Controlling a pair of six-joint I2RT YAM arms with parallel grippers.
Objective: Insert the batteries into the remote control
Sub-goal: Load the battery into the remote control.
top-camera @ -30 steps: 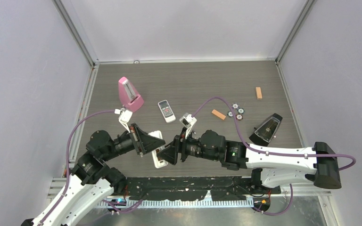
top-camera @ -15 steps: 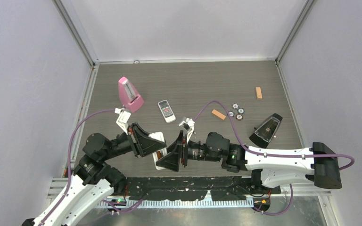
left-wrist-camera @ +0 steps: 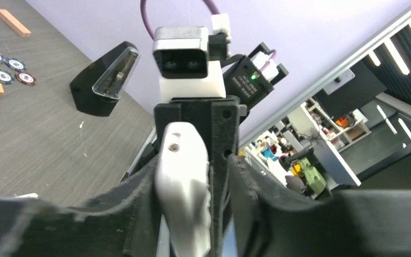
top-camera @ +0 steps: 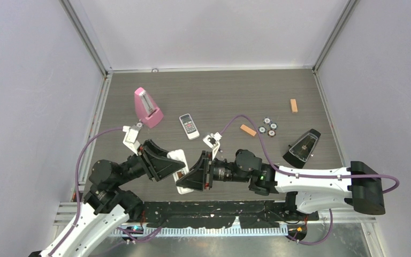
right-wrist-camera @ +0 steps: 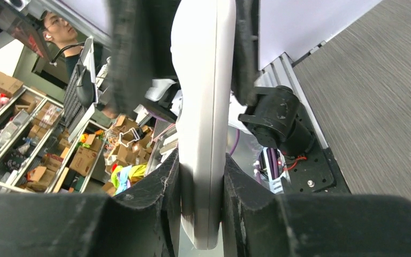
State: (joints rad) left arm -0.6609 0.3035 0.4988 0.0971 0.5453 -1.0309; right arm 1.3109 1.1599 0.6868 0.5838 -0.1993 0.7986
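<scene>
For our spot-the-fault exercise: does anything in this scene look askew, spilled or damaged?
Nothing stands out. The remote sits on edge between the left gripper and right gripper, the right clamped on it; the chips and blocks lie apart, nothing spilled.

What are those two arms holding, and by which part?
The right gripper pinches the white remote across its flat faces, near one end. The left gripper has its jaws around it too, but their grip cannot be told.

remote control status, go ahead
Right tool shut on remote control, edge-on. Left tool slack around it, gap on one side. Nothing in the way.
</scene>
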